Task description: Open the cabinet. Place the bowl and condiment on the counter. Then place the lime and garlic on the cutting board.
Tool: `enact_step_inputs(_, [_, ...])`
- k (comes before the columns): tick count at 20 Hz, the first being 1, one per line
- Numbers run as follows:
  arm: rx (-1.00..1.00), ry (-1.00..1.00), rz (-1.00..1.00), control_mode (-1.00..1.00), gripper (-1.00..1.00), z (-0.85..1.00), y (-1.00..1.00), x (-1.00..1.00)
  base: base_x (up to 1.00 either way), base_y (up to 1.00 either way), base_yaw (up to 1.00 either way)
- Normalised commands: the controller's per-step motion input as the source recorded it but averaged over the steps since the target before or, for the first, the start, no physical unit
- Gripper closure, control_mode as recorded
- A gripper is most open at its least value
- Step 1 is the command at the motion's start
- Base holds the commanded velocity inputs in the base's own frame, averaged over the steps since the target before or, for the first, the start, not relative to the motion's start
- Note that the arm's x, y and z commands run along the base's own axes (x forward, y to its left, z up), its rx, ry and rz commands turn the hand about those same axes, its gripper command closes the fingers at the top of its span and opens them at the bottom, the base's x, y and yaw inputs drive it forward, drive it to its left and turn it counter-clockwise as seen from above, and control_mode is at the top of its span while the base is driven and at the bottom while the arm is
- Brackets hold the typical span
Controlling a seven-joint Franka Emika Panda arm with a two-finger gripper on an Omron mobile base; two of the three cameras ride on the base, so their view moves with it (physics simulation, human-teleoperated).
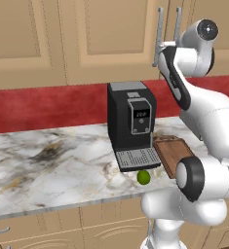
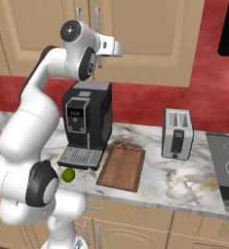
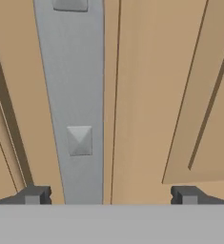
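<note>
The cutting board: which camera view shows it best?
The right base view: the whole cutting board lies in plain sight on the counter, right of the coffee machine. In the left base view the arm covers part of the board.

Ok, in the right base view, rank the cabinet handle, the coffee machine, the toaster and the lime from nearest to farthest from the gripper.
1. Cabinet handle, right at the open gripper, up high.
2. Coffee machine, on the counter beneath it.
3. Toaster and lime: too close to call; toaster to the right, lime at the counter's front edge.
</note>
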Motion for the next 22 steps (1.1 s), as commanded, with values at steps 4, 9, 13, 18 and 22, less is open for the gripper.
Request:
enact_step_inputs(4, [0.06,-0.01,-0.01,-1.00,-1.00,-0.01,-0.09,0.29,0.00,0.00,0.00])
enact_step_inputs(9, [0.04,-0.01,0.00,-1.00,-1.00,-0.13,-0.14,0.39,0.00,0.00,0.00])
enact_step_inputs(13, [0.01,-0.02,0.00,-1.00,1.00,-0.25,-0.08,0.46,0.00,0.00,0.00])
enact_step_inputs(18, [0.00,-0.06,0.00,-1.00,1.00,-0.21,-0.17,0.32,0.00,0.00,0.00])
enact_step_inputs(22, [0.02,-0.01,-0.03,-1.00,1.00,0.00,-0.44,0.01,0.00,0.00,0.00])
